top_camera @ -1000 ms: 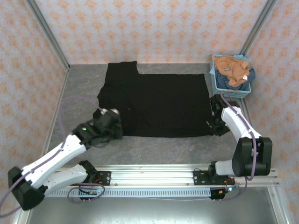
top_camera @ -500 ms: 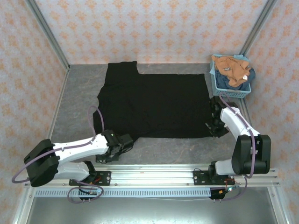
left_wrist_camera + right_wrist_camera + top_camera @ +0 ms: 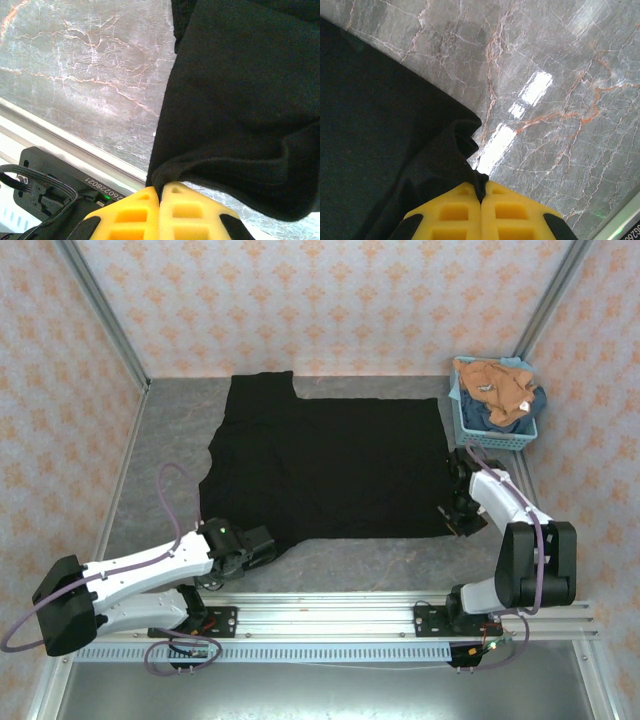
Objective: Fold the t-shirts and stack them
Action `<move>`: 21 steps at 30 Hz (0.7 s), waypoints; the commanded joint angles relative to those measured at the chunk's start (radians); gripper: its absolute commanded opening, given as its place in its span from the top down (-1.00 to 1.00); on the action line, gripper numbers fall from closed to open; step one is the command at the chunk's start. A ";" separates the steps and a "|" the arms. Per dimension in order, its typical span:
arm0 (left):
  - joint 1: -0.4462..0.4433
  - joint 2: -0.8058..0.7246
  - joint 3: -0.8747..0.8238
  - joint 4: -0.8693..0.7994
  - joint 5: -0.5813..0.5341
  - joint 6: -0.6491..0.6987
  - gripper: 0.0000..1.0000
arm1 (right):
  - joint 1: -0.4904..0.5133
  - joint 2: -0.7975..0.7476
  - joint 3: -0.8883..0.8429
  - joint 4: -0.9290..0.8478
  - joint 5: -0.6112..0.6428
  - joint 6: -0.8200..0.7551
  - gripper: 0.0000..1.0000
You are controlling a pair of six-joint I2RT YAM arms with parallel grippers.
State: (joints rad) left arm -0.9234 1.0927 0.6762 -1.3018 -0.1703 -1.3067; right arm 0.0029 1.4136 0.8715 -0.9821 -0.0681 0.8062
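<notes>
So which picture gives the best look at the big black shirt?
The top external view: the whole black t-shirt lies spread on the table. The left wrist view shows a bunched corner pinched in yellow jaws; the right wrist view shows another pinched edge.

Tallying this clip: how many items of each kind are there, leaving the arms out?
T-shirts: 3 (black t-shirt spread out; orange-tan t-shirt and dark blue t-shirt bunched in the light blue basket)
Baskets: 1
Total: 4
</notes>
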 commanded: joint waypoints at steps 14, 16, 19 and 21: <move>0.289 0.202 0.719 -0.050 -0.440 0.425 1.00 | -0.006 -0.036 0.297 -0.113 0.031 -0.110 1.00; 0.358 0.239 0.770 -0.005 -0.442 0.501 1.00 | -0.006 -0.016 0.316 -0.109 0.043 -0.101 1.00; 0.444 0.292 0.816 0.094 -0.421 0.612 1.00 | -0.007 0.017 0.350 -0.096 0.058 -0.095 1.00; 0.487 0.339 0.836 0.158 -0.396 0.676 1.00 | -0.007 0.053 0.374 -0.088 0.068 -0.097 1.00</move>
State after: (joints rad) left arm -0.4797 1.3872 1.4757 -1.2499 -0.5327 -0.7990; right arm 0.0029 1.4342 1.1973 -1.0508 -0.0582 0.7162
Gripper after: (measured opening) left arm 0.046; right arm 0.043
